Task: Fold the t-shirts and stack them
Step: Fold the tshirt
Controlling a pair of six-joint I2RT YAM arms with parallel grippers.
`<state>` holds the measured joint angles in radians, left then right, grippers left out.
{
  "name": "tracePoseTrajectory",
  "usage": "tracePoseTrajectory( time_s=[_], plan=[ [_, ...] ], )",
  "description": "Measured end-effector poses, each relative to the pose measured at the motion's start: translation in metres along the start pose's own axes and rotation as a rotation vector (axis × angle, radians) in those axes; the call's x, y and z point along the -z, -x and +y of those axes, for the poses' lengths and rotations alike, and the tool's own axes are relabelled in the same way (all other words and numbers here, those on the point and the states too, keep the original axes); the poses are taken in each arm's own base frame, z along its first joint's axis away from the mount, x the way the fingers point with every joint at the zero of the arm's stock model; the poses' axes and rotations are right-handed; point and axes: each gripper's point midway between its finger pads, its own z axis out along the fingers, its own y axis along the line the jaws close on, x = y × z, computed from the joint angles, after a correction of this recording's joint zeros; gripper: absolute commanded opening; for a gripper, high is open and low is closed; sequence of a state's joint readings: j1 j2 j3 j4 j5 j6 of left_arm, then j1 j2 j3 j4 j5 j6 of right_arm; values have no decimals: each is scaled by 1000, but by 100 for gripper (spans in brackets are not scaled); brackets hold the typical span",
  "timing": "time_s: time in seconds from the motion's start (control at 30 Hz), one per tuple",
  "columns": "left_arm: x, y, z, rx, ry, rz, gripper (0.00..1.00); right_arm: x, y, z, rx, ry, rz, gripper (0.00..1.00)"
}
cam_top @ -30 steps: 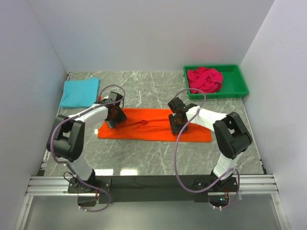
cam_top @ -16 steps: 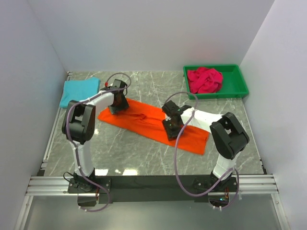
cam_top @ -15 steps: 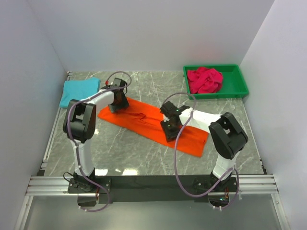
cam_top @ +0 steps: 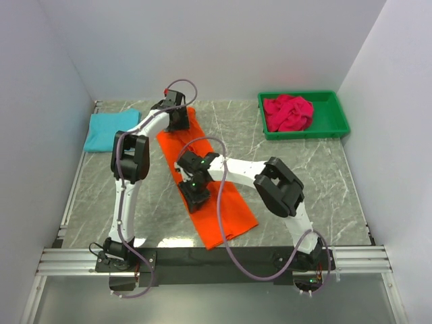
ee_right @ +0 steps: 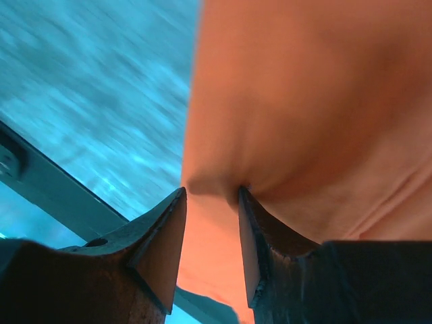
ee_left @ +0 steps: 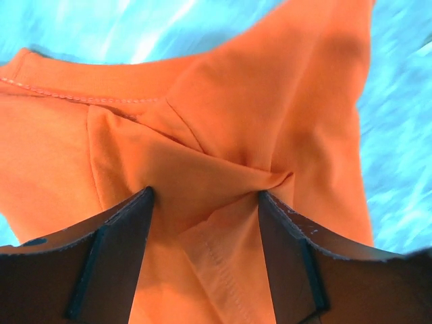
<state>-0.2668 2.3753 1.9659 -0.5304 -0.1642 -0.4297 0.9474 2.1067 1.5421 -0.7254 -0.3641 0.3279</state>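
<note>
The orange t-shirt [cam_top: 225,214] lies as a long folded strip, running from the far left-centre down toward the near edge. My left gripper [cam_top: 177,119] is at the strip's far end. In the left wrist view its jaws [ee_left: 206,196] are open over a bunched fold of orange cloth [ee_left: 223,115]. My right gripper [cam_top: 194,188] is at the strip's middle, and its jaws [ee_right: 210,192] are partly open, pressing on the cloth near its edge [ee_right: 304,101]. A folded turquoise t-shirt [cam_top: 111,130] lies at the far left. The crimson t-shirt [cam_top: 288,112] is crumpled in the bin.
The green plastic bin [cam_top: 337,120] stands at the far right corner. White walls close the table on three sides. The arms' base rail [cam_top: 216,260] runs along the near edge. The right arm stretches across the middle of the table.
The orange shirt swung from lying crosswise to running far-to-near. My left gripper slid its end toward the back wall, and my right gripper dragged its part left and nearer.
</note>
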Motion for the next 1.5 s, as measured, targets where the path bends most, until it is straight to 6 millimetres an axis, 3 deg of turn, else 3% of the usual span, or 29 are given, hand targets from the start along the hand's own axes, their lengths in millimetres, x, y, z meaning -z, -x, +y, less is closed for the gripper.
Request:
tracePoseTrajectory(
  time_s=[0.1, 0.3, 0.37, 0.47, 0.6, 0.67, 0.77, 0.9, 1.0, 1.1, 1.17, 1.23, 1.43, 1.5],
  plan=[
    [-10, 14, -14, -15, -47, -25, 72, -5, 12, 12, 12, 15, -27, 46],
    [-21, 38, -37, -10, -148, -97, 86, 7, 20, 6, 15, -56, -94, 54],
    [-21, 41, -43, -5, -178, -108, 93, 24, 22, 4, 20, -85, -140, 55],
    [-19, 45, -47, 1, -206, -131, 98, 66, 25, 4, 30, -117, -251, 55],
    [-3, 49, -46, 7, -212, -147, 99, 123, 22, -7, 6, -147, -399, 54],
    [17, 61, -47, 16, -219, -176, 99, 143, 16, -23, -29, -175, -456, 53],
    [62, 91, -50, 46, -243, -252, 99, 153, 6, -51, -90, -219, -482, 52],
    [147, 134, -51, 111, -284, -386, 100, 139, -18, -92, -182, -281, -431, 51],
    [210, 135, -42, 175, -298, -433, 99, 126, -37, -112, -236, -307, -379, 51],
    [246, 100, -33, 217, -288, -391, 97, 117, -52, -118, -262, -308, -340, 51],
    [260, 59, -32, 231, -278, -323, 94, 114, -58, -116, -275, -295, -330, 51],
    [262, 15, -32, 233, -263, -239, 93, 113, -62, -114, -287, -282, -329, 51],
    [257, -165, -15, 198, -181, 105, 89, 105, -78, -110, -329, -239, -307, 50],
    [261, -208, -11, 192, -169, 182, 89, 98, -87, -111, -343, -232, -280, 50]
  ],
)
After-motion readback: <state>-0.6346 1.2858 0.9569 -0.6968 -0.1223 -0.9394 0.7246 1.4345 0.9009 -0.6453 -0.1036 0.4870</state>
